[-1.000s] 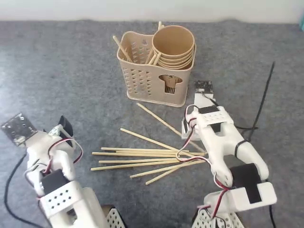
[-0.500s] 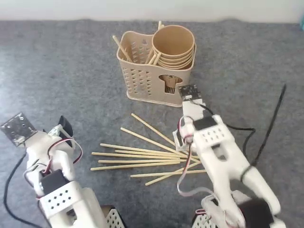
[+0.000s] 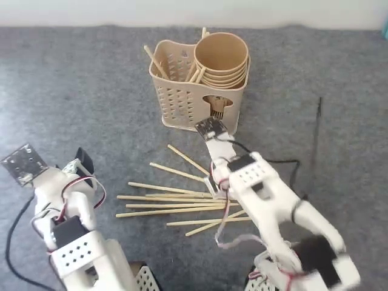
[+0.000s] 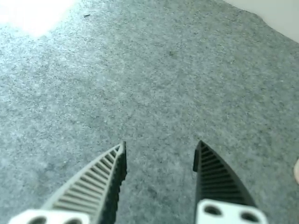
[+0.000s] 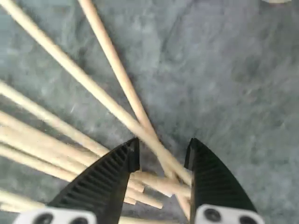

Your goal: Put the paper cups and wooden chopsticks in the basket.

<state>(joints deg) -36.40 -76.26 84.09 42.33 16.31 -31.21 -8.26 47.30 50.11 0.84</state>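
Grey mat (image 3: pixel 73 79) runs to a pale strip at the far edge. There is wide bare mat left of the basket (image 3: pixel 188 103) and right of it; a thin black cable (image 3: pixel 316 136) lies on the right side.

The basket stands upright at far centre. Paper cups (image 3: pixel 222 57) are stacked in its right compartment, and a few chopsticks lean in the left one. Loose wooden chopsticks (image 3: pixel 176 203) lie fanned on the mat near the basket's front, between the two arms. Two more lie angled closer to the basket.

The right arm is over the fan's right end, its wrist close to the basket's front wall but apart from it. Right gripper (image 5: pixel 163 142) has jaws spread partway and holds nothing. In its wrist view two crossing sticks (image 5: pixel 108 51) pass through the gap between the tips. Cannot tell if the tips touch the wood or the mat.

Left gripper (image 4: pixel 161 147) has jaws spread wide and empty over bare mat. It sits at the near left (image 3: pixel 82 160), well apart from the sticks.
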